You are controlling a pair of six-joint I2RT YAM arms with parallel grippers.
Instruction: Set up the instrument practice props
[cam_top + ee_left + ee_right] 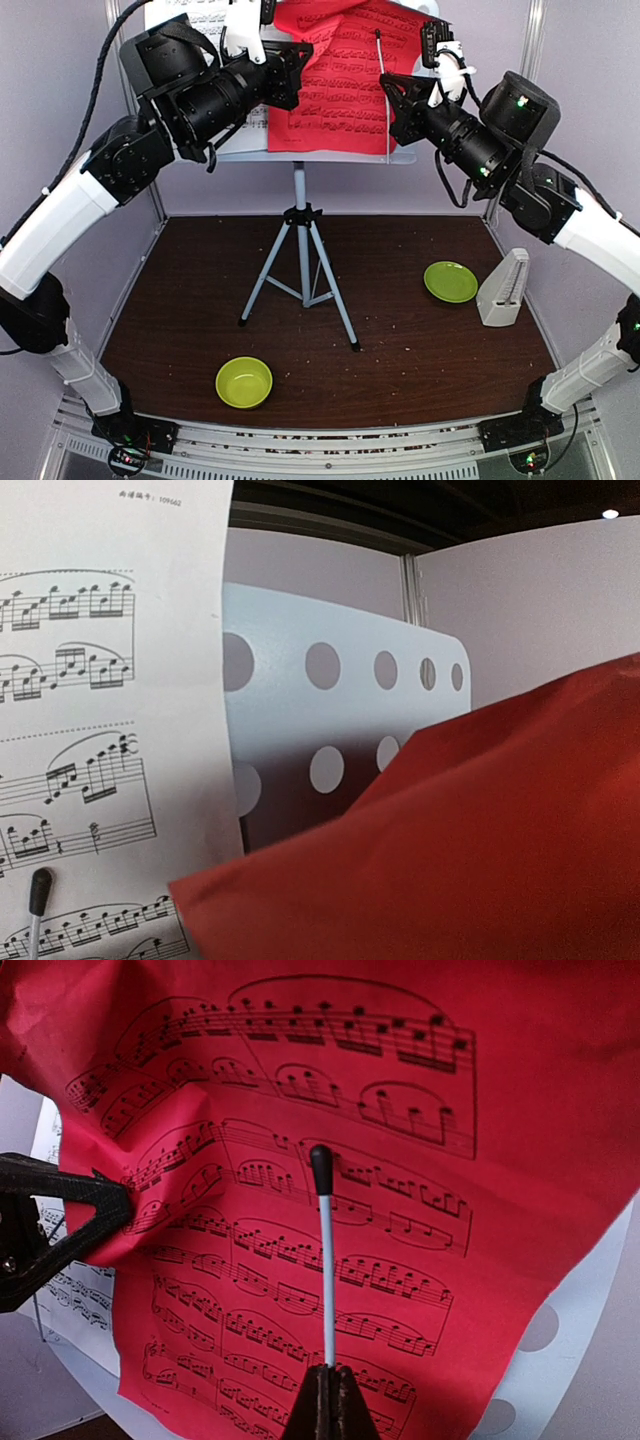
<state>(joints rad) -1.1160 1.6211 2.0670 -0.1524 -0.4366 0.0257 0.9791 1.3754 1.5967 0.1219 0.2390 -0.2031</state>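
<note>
The pale perforated music stand rises on grey tripod legs at the back centre. A red sheet-music page lies crumpled against its desk, and a white page sits to the left. My left gripper is shut on the red page's left edge. In the left wrist view the red page hides the jaws. My right gripper is shut on the stand's thin white page-holder rod, which lies over the red page. The cream metronome stands on the table at right.
A lime-green plate lies just left of the metronome. A lime-green bowl sits near the front, left of centre. The tripod feet spread over the middle of the brown table. Pale walls close in both sides.
</note>
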